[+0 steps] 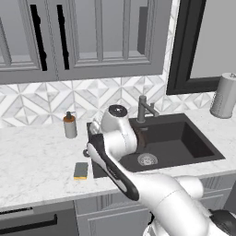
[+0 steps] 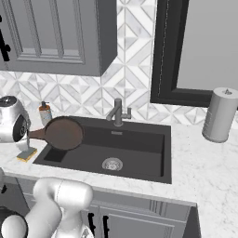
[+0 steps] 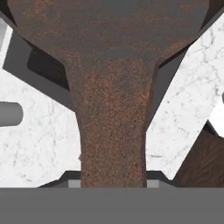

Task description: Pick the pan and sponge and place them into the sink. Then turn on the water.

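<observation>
Marble counter (image 2: 218, 162) surrounds you while your end effector (image 3: 113, 181) grips the pan (image 2: 64, 133) by its handle, lifted over the sink (image 2: 139, 151) for lowering in.

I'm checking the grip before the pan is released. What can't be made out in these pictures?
- Gripper fingertips: hand view, covered by the pan handle.
- Pan: left base view, mostly behind the arm.
- Sponge: right base view, partly behind the arm.
- Soap bottle label: too small.
</observation>
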